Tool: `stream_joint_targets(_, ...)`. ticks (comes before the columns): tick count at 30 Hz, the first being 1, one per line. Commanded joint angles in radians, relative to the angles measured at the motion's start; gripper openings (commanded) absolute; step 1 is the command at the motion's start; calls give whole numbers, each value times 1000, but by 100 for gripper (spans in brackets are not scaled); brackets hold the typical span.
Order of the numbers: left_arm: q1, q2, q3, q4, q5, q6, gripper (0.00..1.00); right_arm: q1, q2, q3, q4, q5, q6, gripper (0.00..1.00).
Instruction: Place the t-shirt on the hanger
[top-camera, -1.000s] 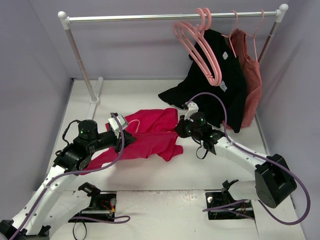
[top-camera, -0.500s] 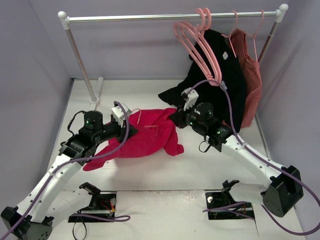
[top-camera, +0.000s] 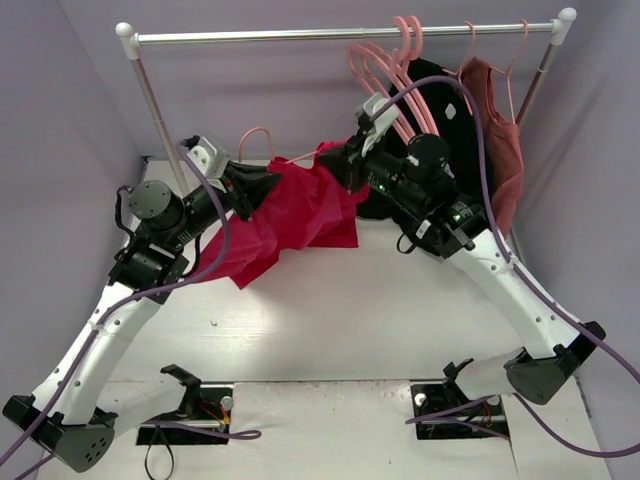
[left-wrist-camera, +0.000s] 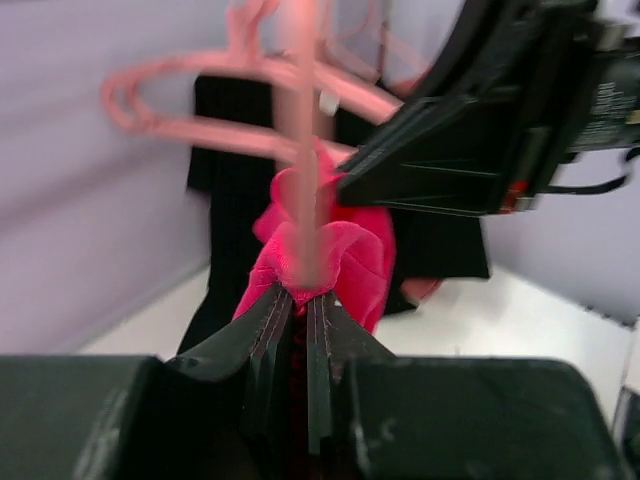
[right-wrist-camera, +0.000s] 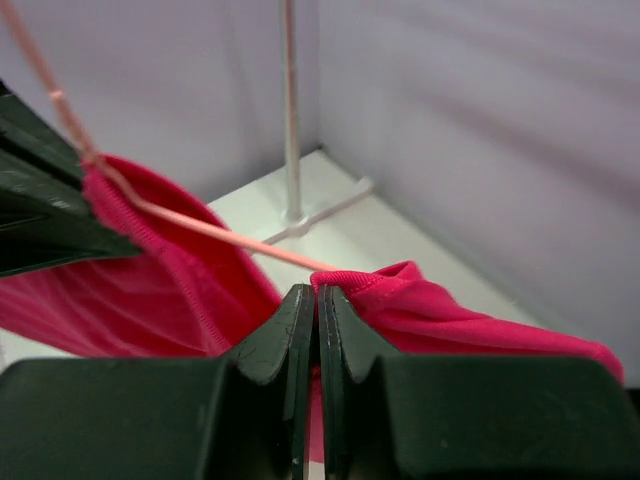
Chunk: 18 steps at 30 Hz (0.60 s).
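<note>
Aloft, the limp t-shirt (top-camera: 290, 215) sagged mid-frame along the hanger (top-camera: 258, 137).
Jaws closed, the left claw (top-camera: 262, 185) and right claw (top-camera: 345, 165) gripped its soft shoulders.

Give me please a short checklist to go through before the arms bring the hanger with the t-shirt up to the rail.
1. Left fingers shut on the t-shirt shoulder together with the hanger: ok.
2. Right fingers shut on the other shoulder: ok.
3. Hanger hook free and pointing up, above the collar: ok.
4. Hanger ends sitting inside both shoulders: cannot tell, the fabric is bunched at each grip.
5. Bare stretch of rail to the left of the other hangers: ok.
6. Lower hem lifted off the table: cannot tell from the top view.
</note>
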Motion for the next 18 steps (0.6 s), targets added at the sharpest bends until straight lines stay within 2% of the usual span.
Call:
stream_joint_targets(1,2,-28,62,254,128,-72,0,8,5,110,-3,25,-129,0)
stream_joint_targets(11,2,-104,-130,218,355,-95,0,-5,-62,-88,57,200,-213,0)
stream_joint_targets(13,2,-111,-133,197,377,-90,0,-6,-70,-99,49,184,-218,0)
stream_joint_targets(16,2,-105,-136,191,394,-92,0,-6,-85,-111,49,78,-215,0)
stream_joint_targets(18,2,-93,-159,241,368,-109,0,-3,-95,-124,58,-5,-197,0)
